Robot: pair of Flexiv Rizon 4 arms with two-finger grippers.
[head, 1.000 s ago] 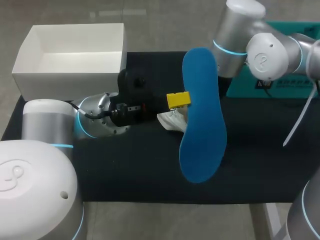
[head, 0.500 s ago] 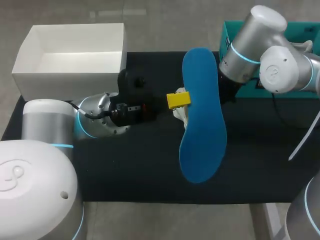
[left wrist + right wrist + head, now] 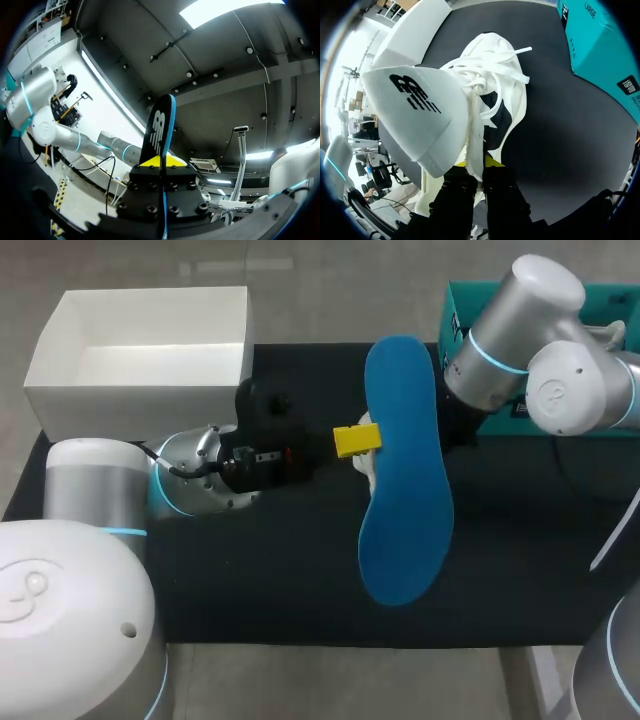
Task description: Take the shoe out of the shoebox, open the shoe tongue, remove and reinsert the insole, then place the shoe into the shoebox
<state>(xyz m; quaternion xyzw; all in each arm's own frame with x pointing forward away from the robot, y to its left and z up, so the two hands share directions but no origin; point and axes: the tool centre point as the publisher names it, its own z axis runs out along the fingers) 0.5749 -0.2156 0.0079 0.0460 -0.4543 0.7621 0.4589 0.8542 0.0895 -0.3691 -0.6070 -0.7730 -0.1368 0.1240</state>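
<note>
The insole (image 3: 400, 480) is bright blue on top and shaped like a long foot. In the head view it stands in the middle of the frame, held up above the black mat (image 3: 260, 580) that covers the surface. The left wrist view shows the insole (image 3: 161, 130) at a slant. Its other side is black with a big white logo, and its rim is blue. The left hand (image 3: 357, 439) comes in from the left of the frame. Its 2 yellow tips are closed tight on the insole, 1 on each side.

The shoe (image 3: 492, 95) is white, with loose white laces and a dark inside. A big white mesh flap (image 3: 415, 115) with a black logo sticks out to one side. It may be the tongue, but I cannot be sure. The right hand (image 3: 479, 169) is pinched shut on a thin white edge of the shoe. The shoe reaches out ahead of its fingers, over the mat. In the head view only a small white bit of the shoe (image 3: 368, 468) peeks out beside the insole, just under the left hand's yellow tips. The right hand is hidden behind the insole there.

The shoebox (image 3: 130, 410) is teal and open, at the upper right of the frame, and the shoe is outside it. This teal box (image 3: 600, 45) with white writing and a small black label sits at the upper right of the head view, behind the right arm (image 3: 540, 350).
</note>
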